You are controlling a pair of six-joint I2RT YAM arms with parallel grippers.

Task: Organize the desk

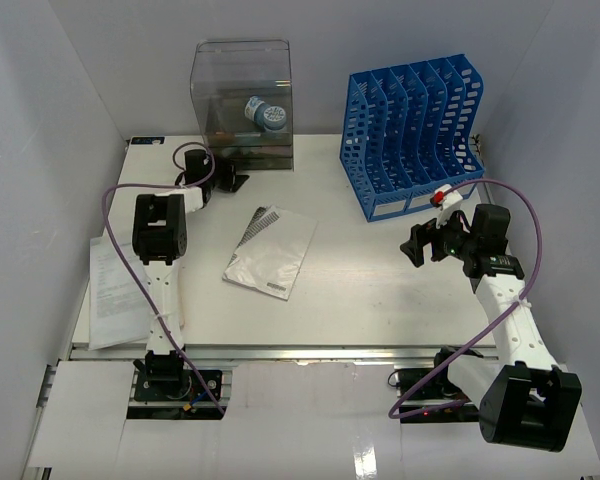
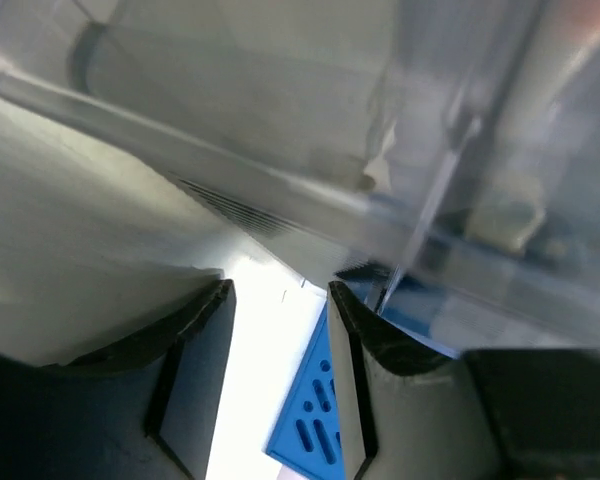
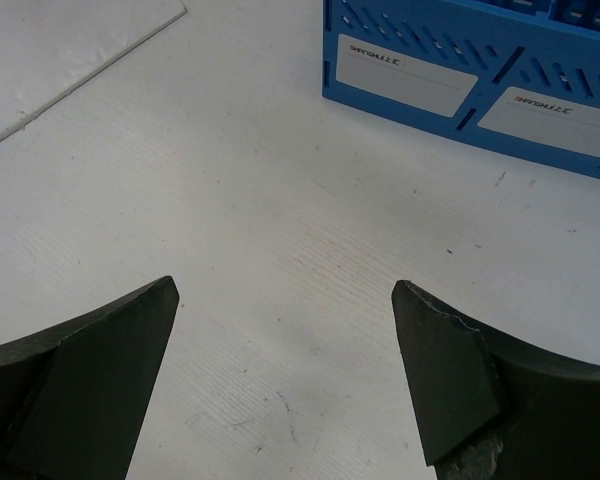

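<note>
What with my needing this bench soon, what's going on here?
Two robot arms are tidying the desk. The left gripper is open and empty, close up at the clear drawer box at the back. The right gripper hangs open over bare desk in front of the blue file rack, also empty. A booklet lies mid-desk and loose papers by the left edge, neither filed yet.

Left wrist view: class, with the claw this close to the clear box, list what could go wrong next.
1. The left claw sits open at the base of the clear box; a forward nudge might shove or tip it.
2. Loose papers lie at the desk edge beside the left arm; a swing could sweep them off.
</note>
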